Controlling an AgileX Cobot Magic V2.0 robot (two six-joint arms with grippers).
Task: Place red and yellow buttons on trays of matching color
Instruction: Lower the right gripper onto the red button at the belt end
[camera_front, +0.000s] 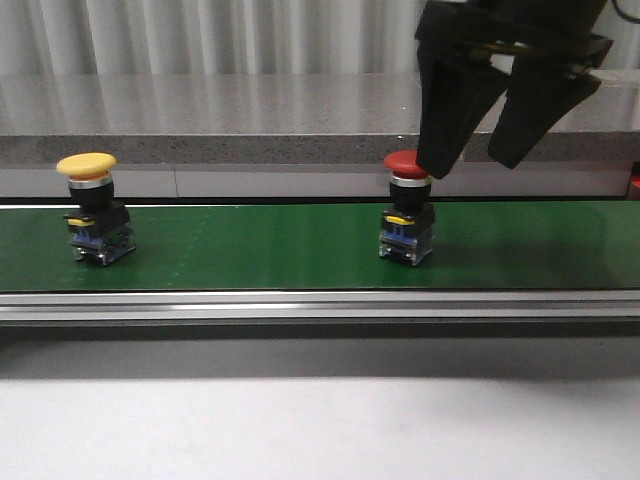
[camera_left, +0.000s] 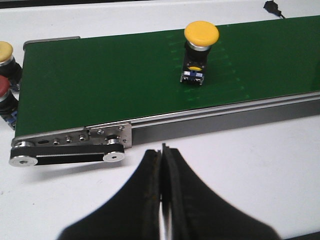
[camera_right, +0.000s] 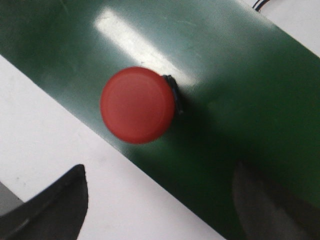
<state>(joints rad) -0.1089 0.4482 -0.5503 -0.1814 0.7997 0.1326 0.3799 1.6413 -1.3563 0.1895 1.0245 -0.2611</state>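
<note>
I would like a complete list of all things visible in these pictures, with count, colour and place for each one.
Yellow mushroom-head push button: one, yellow cap on a black body, standing upright on the left part of the belt.
Red mushroom-head push button: one, red cap on a black body, upright on the belt, right of centre.
Green conveyor belt: one, dark green with a silver metal frame, running across the white table.
Extra buttons: two, one yellow and one red, off the belt's end, cut by the picture's edge.
Left gripper: black, closed, over the table.
Right gripper: black, open, above the red button.
</note>
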